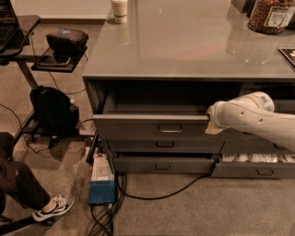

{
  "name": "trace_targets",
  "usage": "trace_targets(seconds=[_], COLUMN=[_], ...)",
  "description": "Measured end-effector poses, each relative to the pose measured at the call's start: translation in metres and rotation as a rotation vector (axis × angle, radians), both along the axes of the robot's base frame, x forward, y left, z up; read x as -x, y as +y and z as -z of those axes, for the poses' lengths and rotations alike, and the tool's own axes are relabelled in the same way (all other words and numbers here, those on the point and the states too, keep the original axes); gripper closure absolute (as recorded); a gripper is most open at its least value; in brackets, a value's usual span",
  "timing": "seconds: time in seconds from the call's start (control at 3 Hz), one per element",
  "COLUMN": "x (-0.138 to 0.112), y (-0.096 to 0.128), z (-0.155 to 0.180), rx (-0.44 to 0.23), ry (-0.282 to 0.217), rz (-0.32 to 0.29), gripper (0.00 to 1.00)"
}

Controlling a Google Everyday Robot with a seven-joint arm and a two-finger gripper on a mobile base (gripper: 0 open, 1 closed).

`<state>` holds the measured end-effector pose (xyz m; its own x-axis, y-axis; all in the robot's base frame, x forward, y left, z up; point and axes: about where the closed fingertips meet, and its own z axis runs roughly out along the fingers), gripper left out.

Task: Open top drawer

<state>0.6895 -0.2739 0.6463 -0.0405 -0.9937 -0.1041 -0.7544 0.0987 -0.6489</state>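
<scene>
Grey top drawer (138,131), partly open, is shown left of the pincer (212,124), placed at its rim; the pincer's grip cannot be told.

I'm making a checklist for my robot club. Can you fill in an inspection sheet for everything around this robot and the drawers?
Surface: grey countertop, holding a cup and a jar.
Job's things: top drawer pulled partly out; its loop handle untouched.
Clutter: lower drawer with white contents, slightly open.
Grippers: gripper at the top drawer's right end, by its upper edge.
Cables: cables on the floor beside a blue box.
Surroundings: backpack, side desk, a person's shoe.
</scene>
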Motion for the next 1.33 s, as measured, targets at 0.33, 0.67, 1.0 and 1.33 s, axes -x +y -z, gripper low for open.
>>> trace_targets(seconds=[0.33,0.67,1.0,1.33], x=[0.0,0.008,0.008,0.017], y=[0.0,-0.001,0.0,-0.003], z=[-0.002,-0.001,-0.002,-0.002], rx=[0.0,0.006,0.007,0.016], ry=[0.0,-0.005,-0.005,-0.012], rz=[0.0,0.003,0.003,0.006], gripper=[1.0,1.0,1.0,1.0])
